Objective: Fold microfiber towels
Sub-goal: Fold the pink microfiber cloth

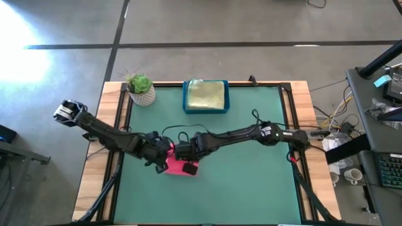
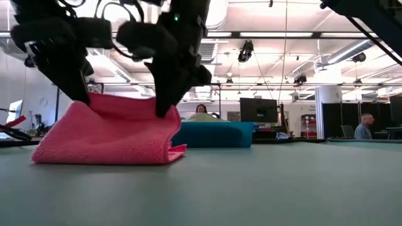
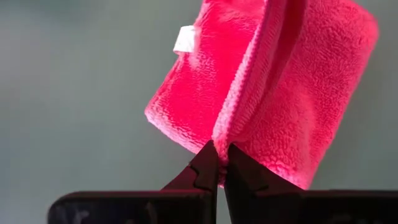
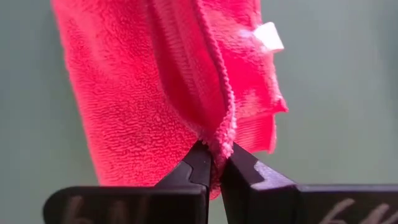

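The hot pink towel (image 1: pixel 178 166) lies folded on the green table mat, its lower part (image 2: pixel 103 147) resting on the mat. Both grippers meet over it at the table's middle. My left gripper (image 3: pixel 221 149) is shut on the towel's raised top edge at its left end and also shows in the low view (image 2: pixel 81 94). My right gripper (image 4: pixel 214 152) is shut on the same raised edge at its right end and also shows in the low view (image 2: pixel 166 107). A pale yellow-green towel (image 1: pixel 206 95) lies in the blue tray (image 1: pixel 186 100). The other towels are out of view. My left gripper pinches the pink towel's hemmed edge (image 3: pixel 219 138) between its two fingertips, coming from above and pointing down. The edge is held a little above the mat, and the towel's lower part lies on the mat. My right gripper pinches the pink towel's hemmed edge (image 4: pixel 219 138) between its two fingertips, coming from above and pointing down. Several layers show beside the fingers. The edge is raised and the rest of the towel (image 2: pixel 125 150) lies on the mat.
A potted plant (image 1: pixel 141 88) stands at the far left corner of the mat, with the blue tray beside it at the far middle. A desk with cables and gear (image 1: pixel 377 125) stands to the table's right. A person (image 2: pixel 363 127) shows far off in the room.
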Motion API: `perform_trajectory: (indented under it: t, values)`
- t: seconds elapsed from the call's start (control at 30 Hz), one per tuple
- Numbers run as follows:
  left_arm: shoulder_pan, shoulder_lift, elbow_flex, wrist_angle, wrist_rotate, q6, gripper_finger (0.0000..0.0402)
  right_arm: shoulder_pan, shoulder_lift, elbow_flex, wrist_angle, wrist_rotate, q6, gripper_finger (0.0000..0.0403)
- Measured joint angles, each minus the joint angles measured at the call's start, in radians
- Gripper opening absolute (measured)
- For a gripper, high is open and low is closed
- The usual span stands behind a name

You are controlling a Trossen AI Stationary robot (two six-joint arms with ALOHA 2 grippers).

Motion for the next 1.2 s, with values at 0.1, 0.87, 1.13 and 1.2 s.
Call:
perform_trajectory:
  t: [0.1, 0.87, 1.13, 1.2]
  values:
    - [0.023, 0.017, 0.000, 0.000, 0.009, 0.003, 0.0000, -0.019, 0.000, -0.014, 0.006, 0.000, 0.006, 0.0012]
    - [0.058, 0.011, 0.029, -0.054, -0.022, 0.055, 0.0116, -0.056, -0.017, -0.023, -0.005, 0.034, -0.017, 0.0116]
    - [0.064, -0.060, 0.114, -0.161, 0.039, 0.065, 0.0144, -0.075, -0.128, -0.022, -0.115, 0.037, -0.028, 0.0135]
    - [0.053, -0.076, 0.111, -0.116, 0.057, 0.077, 0.0143, -0.063, -0.162, -0.022, -0.160, 0.038, -0.038, 0.0132]
